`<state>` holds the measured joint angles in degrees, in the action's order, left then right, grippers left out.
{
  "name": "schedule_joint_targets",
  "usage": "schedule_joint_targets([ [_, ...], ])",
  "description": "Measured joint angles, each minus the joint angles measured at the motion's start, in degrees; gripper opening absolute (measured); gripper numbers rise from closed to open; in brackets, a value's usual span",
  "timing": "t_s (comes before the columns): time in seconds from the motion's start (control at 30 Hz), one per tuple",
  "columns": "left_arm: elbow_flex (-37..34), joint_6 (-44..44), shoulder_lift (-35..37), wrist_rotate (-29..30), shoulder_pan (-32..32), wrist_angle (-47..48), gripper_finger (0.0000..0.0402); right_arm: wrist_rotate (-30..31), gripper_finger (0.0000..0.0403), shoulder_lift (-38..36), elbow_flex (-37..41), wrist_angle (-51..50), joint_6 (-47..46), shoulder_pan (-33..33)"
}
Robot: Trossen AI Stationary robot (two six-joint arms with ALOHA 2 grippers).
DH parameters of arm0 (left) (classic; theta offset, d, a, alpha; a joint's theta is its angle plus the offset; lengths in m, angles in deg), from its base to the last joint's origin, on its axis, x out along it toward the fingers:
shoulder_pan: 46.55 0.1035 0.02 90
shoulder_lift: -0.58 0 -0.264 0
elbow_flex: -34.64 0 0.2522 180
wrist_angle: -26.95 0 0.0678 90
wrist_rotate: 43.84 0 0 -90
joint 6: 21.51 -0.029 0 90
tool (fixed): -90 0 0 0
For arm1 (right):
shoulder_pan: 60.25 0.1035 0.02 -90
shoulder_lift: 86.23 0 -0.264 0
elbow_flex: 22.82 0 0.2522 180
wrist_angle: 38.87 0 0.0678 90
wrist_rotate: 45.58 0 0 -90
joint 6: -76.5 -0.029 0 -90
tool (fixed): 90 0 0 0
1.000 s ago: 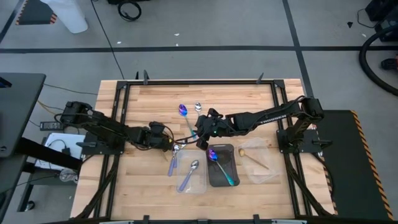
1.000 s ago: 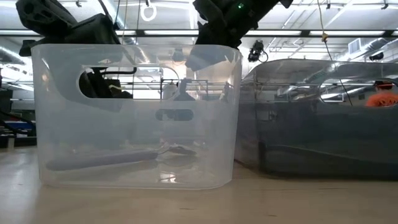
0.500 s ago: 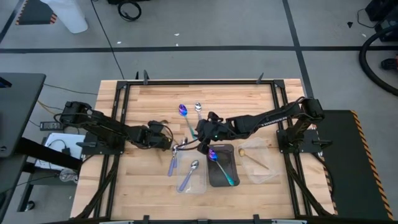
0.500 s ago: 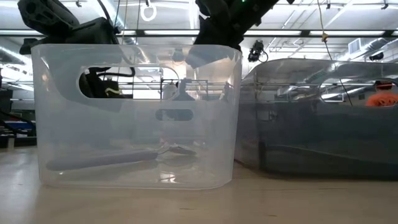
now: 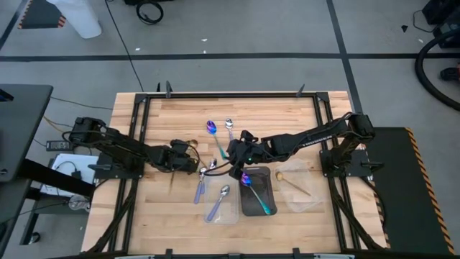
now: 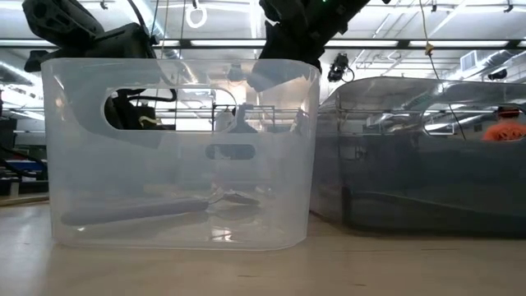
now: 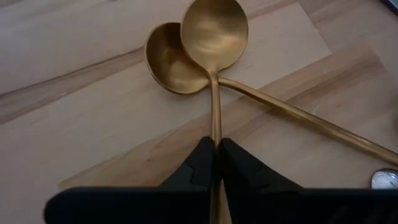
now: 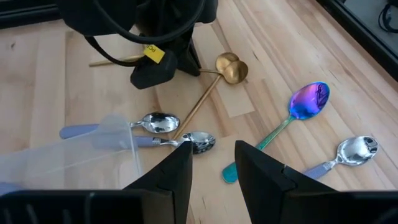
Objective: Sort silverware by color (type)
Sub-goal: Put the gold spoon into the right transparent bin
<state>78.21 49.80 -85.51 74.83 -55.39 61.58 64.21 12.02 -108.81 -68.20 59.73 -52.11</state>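
My left fingers (image 7: 216, 163) are pinched almost fully together on the thin handle of a gold spoon (image 7: 214, 37), whose bowl lies at twelve o'clock from my wrist and overlaps the bowl of a second gold spoon (image 7: 171, 65) crossing beneath it. On the tabletop (image 5: 165, 122) from above, this pair sits left of centre, at about nine o'clock from the right fingers (image 8: 211, 163), which hang parted and empty just beyond the clear tray (image 5: 222, 203).

To do this well, I judge I should lift straight up, slowly, so the lower spoon is not dragged along, and keep the handle level since the grip is narrow and far from the bowl.

Silver spoons with lilac handles (image 8: 155, 122) lie near six o'clock of mine; an iridescent spoon (image 8: 308, 102) and another silver one (image 8: 354, 151) rest toward twelve o'clock on the tabletop. The gold tray (image 5: 298, 185) holds one gold spoon already; mine belongs there.
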Motion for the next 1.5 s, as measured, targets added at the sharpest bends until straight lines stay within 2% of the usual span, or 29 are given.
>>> schedule_joint_targets([
  [0.37,7.0,-4.8,0.0,-2.4,-0.1,6.5,0.0024,0.0,0.0130,0.0,0.0,-5.6,0.0,0.0],
  [0.73,11.8,-6.3,0.2,0.0,-0.8,14.2,0.0025,0.0,0.0130,-0.1,0.0,-8.7,-0.2,0.4],
  [0.87,13.3,-9.8,0.8,2.4,-1.7,14.3,0.0025,0.2,0.0130,-0.1,0.0,-7.4,0.0,1.0],
  [1.0,14.4,-13.3,2.6,6.2,-1.7,14.3,0.0025,2.8,0.0130,-0.1,0.0,-7.2,0.4,1.7],
  [1.23,17.1,-21.2,6.8,11.5,-1.7,10.5,0.0026,3.7,0.0130,-1.6,0.0,-7.0,0.7,1.9],
  [1.5,17.4,-36.6,9.9,13.1,-1.7,-7.2,0.0026,7.9,0.0130,-4.8,0.0,-2.1,3.6,3.1],
])
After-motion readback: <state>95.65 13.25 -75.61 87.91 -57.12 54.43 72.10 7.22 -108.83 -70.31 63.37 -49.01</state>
